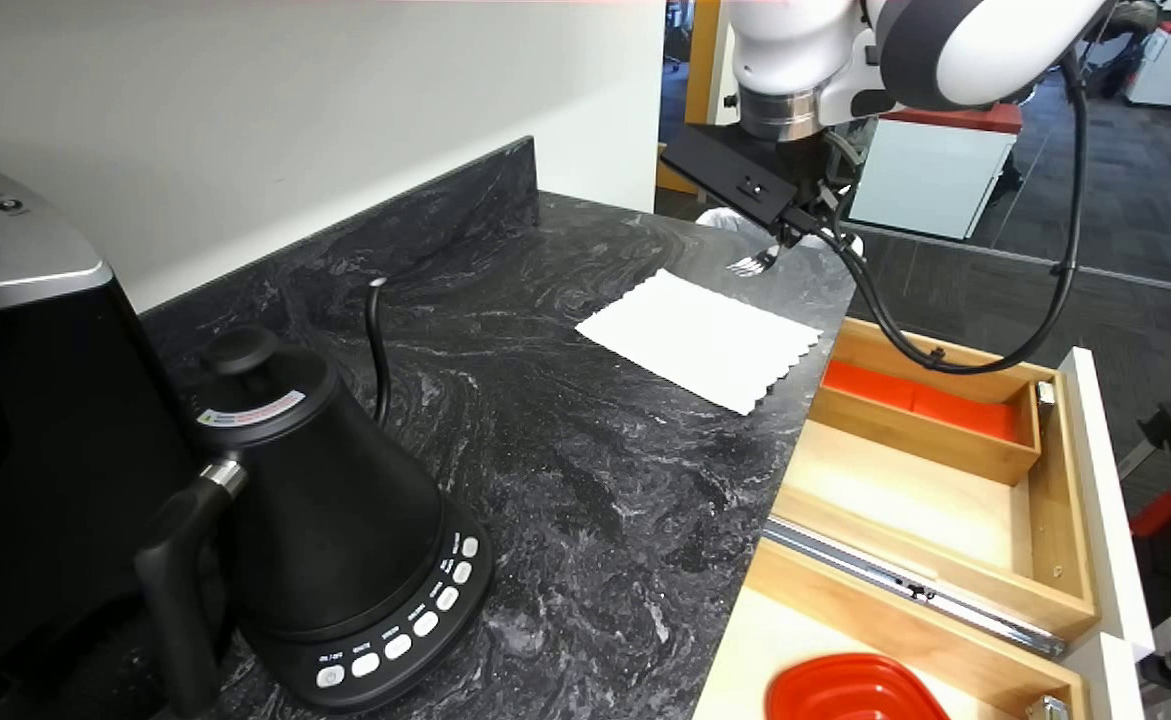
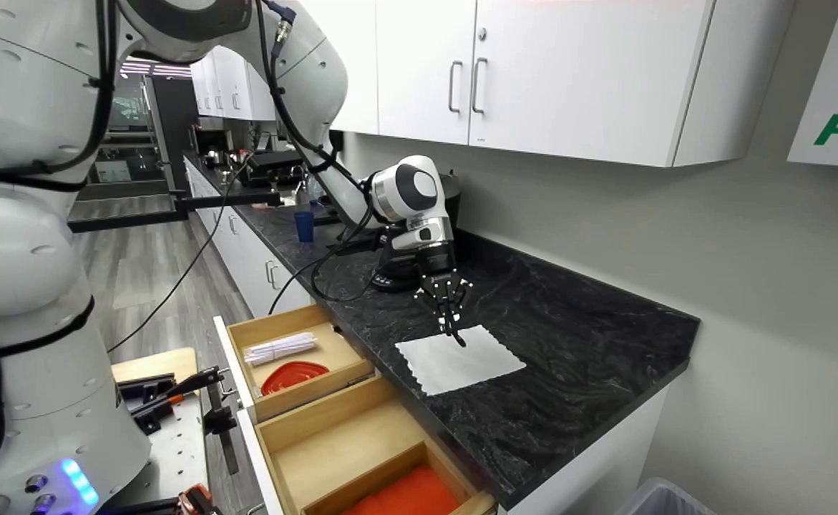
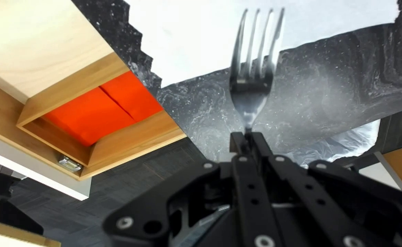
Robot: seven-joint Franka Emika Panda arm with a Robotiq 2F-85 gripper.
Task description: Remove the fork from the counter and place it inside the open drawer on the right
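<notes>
While its base stands apart from the front edge of the tabletop, the arm arches up and over that edge, its wrist bent so that the pincer slants downward. The fingers are pinching the fork by its handle, tines foremost, above the tabletop toward its free end. Below the front edge the drawer is pulled out; a white bundle in the neighbouring drawer shows in an exterior view alone. The napkin lies just inside the front edge, near the free-end corner. The wrist view gives the grip plainly; in an exterior view a black plate covers most of it, leaving the tines. Cupboards above the back edge show in an exterior view alone.
</notes>
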